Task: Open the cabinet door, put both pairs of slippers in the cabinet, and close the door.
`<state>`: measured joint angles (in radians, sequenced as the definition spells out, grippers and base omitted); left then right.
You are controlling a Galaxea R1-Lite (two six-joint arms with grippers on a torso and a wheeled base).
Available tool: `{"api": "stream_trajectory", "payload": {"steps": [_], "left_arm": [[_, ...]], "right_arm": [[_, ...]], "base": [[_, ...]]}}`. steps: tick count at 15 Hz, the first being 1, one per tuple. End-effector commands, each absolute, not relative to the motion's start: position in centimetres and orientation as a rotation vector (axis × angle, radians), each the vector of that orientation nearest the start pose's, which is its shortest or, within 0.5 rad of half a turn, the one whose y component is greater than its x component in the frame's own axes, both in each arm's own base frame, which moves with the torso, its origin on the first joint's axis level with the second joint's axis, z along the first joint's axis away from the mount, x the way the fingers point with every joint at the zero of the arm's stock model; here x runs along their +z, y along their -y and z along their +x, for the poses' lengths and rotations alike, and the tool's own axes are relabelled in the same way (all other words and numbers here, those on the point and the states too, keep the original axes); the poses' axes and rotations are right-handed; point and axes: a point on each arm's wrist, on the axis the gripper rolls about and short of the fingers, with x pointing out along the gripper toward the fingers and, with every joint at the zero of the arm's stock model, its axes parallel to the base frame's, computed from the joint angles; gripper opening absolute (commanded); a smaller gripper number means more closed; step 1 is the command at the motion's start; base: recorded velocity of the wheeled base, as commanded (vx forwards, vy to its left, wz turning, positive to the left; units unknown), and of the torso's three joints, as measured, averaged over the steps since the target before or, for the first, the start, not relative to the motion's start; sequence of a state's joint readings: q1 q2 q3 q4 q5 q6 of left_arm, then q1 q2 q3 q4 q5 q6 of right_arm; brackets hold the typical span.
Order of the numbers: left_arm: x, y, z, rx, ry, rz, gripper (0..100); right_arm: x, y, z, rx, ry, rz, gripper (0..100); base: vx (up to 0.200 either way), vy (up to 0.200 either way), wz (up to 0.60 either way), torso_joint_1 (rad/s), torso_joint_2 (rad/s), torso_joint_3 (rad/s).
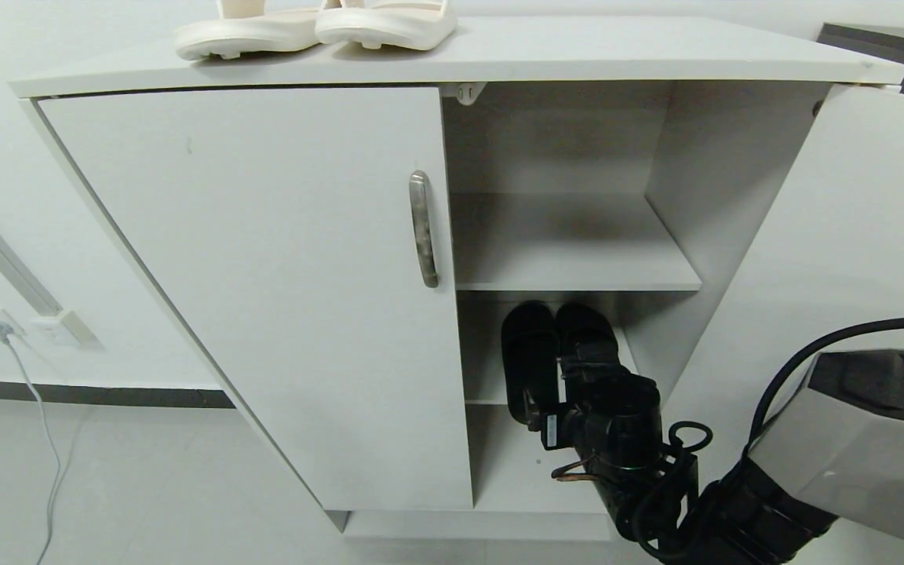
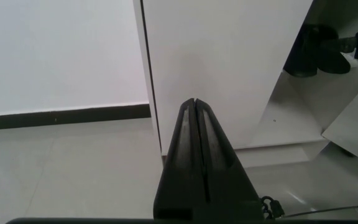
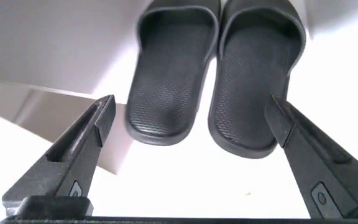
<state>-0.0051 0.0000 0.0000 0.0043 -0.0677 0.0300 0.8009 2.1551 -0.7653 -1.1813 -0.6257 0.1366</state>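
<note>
Head view: cabinet [image 1: 617,51] is seen with left door [image 1: 264,290] shut and right door [image 1: 852,235] swung open. White slippers [image 1: 318,30] are set on cabinet top. Black slippers [image 1: 550,345] are laid side by side on second shelf [image 1: 483,369], heels outward. Right gripper [image 1: 558,384] is held at heels.

Left wrist view: left gripper [image 2: 194,102] is closed, empty, held low above floor [image 2: 61,168] before shut door.

Right wrist view: right gripper [image 3: 191,102] is spread wide; heels of black slippers [image 3: 216,74] are flanked by fingers [image 3: 82,140], contact not discernible.

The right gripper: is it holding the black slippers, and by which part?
Nothing is held. The right gripper is open, its fingers spread beside the heels of the black slippers, which lie in the cabinet.
</note>
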Motion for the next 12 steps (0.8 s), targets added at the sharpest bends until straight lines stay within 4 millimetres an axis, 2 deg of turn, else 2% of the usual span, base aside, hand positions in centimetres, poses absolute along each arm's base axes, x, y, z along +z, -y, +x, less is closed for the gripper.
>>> {"api": "stream_trajectory", "payload": {"steps": [1, 6, 12], "left_arm": [[7.50, 0.14, -2.27, -0.072, -0.005, 0.030, 0], [7.50, 0.14, -2.27, -0.072, -0.005, 0.030, 0], [7.50, 0.14, -2.27, -0.071, -0.005, 0.029, 0]], "right_arm": [[7.49, -25.52, 26.27, 0.170, -0.164, 0.004, 100], [7.44, -25.53, 26.28, 0.169, -0.165, 0.003, 100], [7.69, -25.38, 26.22, 0.169, -0.156, 0.011, 100]], "base": [[-0.200, 0.000, 0.00, 0.002, 0.00, -0.002], [-0.200, 0.000, 0.00, 0.002, 0.00, -0.001], [0.000, 0.000, 0.00, 0.000, 0.00, 0.000]]}}
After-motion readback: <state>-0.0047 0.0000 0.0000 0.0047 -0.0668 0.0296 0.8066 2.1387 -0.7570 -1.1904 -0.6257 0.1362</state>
